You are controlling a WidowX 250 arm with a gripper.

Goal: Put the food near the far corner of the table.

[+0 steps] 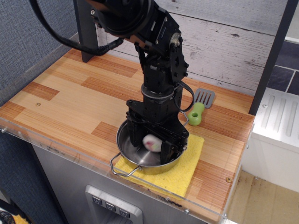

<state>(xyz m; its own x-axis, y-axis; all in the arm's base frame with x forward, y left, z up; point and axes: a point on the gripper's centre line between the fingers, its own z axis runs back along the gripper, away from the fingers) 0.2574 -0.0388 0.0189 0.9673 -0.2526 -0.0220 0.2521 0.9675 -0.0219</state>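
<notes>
The food, a small plush sushi roll showing a blurred white end, lies inside a steel pan at the front of the wood-plank table. My black gripper points down into the pan with the roll between its two fingers. The jaws stand wider apart than the roll, so the gripper looks open. The black wrap of the roll is hard to tell from the dark fingers. The far left corner of the table lies well behind and left of the gripper.
The pan sits on a yellow cloth near the clear front edge. A green-handled grey spatula lies behind right of the pan. A black post stands at the far left corner against the white plank wall.
</notes>
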